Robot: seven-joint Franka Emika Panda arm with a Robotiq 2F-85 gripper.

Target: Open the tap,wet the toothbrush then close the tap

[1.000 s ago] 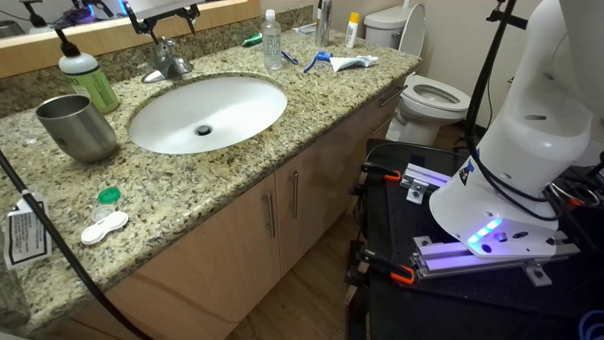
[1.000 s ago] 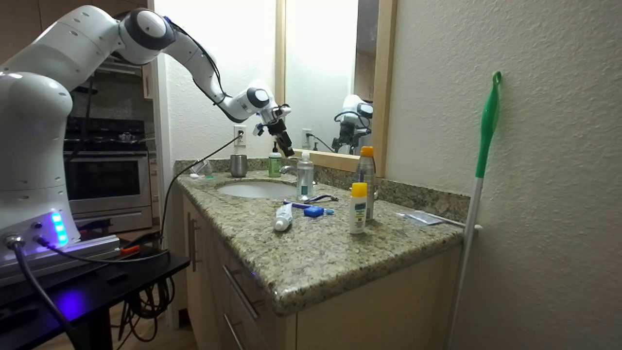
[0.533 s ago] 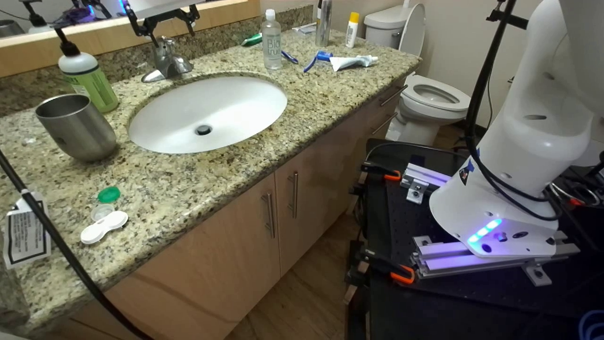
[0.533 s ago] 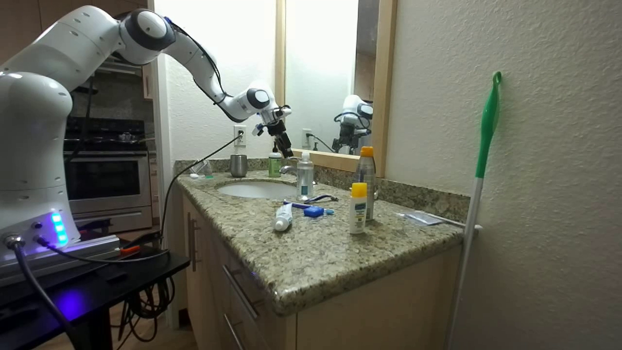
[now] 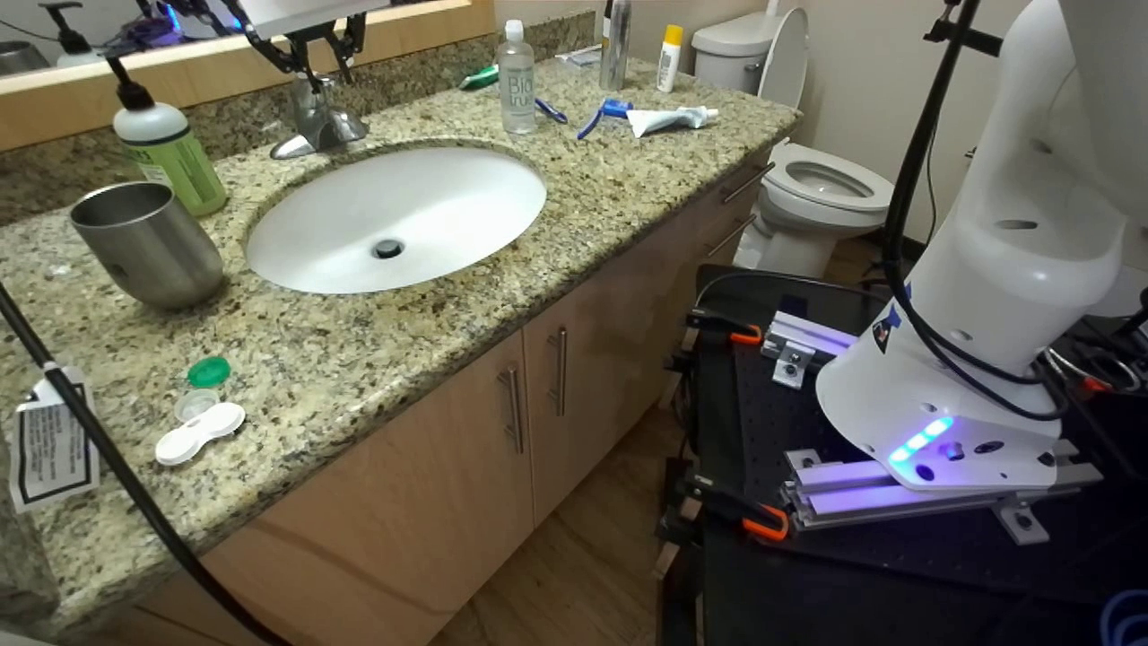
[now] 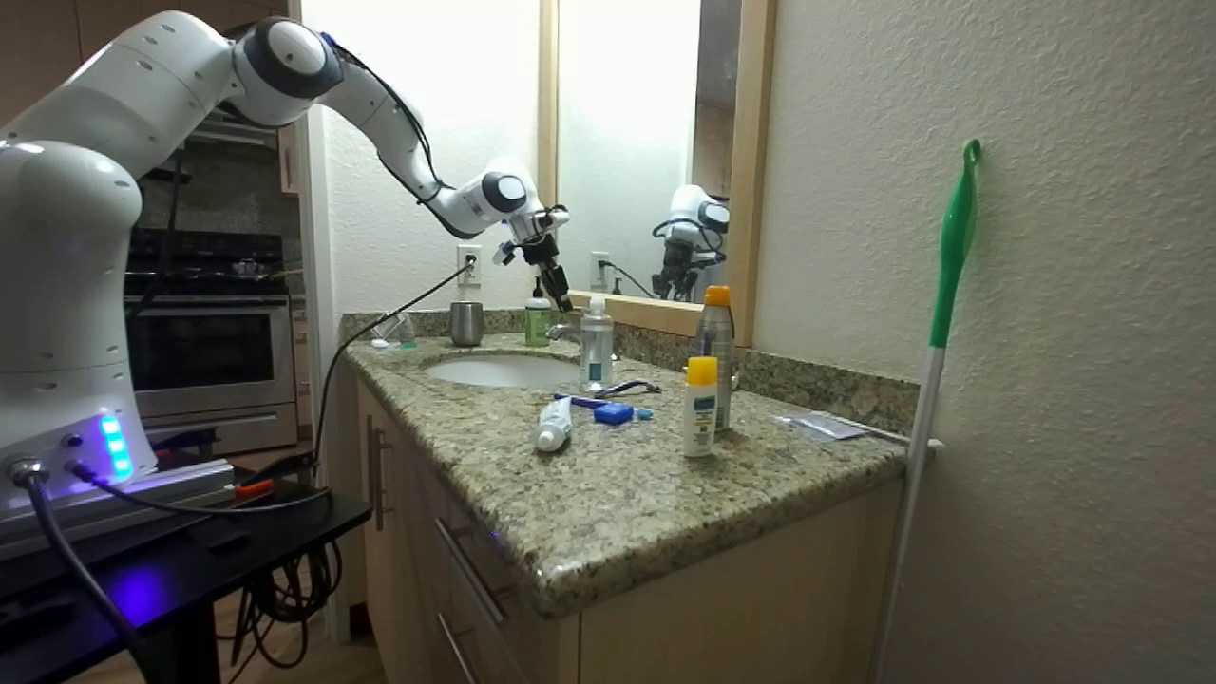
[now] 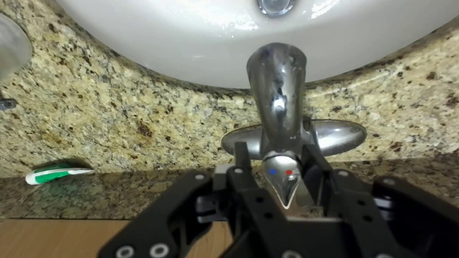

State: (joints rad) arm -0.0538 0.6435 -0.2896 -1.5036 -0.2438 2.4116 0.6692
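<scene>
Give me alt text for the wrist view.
A black robot gripper stands open around the pointed chrome lever of a shiny chrome tap, whose rounded spout overhangs a glossy white basin. A slim green-and-white tube lies at left.

The white arm (image 6: 180, 81) has 2 pale discs (image 6: 296, 47) ringed in black, a black cable (image 6: 410, 112) and, at 9 o'clock in an exterior view, blue lights (image 6: 115, 446). Silver screws (image 7: 159, 250) dot the black end effector (image 7: 275, 148).

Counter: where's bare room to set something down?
Free: between the sink and the front edge of the counter; between the yellow-capped bottle and the front corner. Crowded: the tap, where the hand is; around the tube and clear bottle.
</scene>
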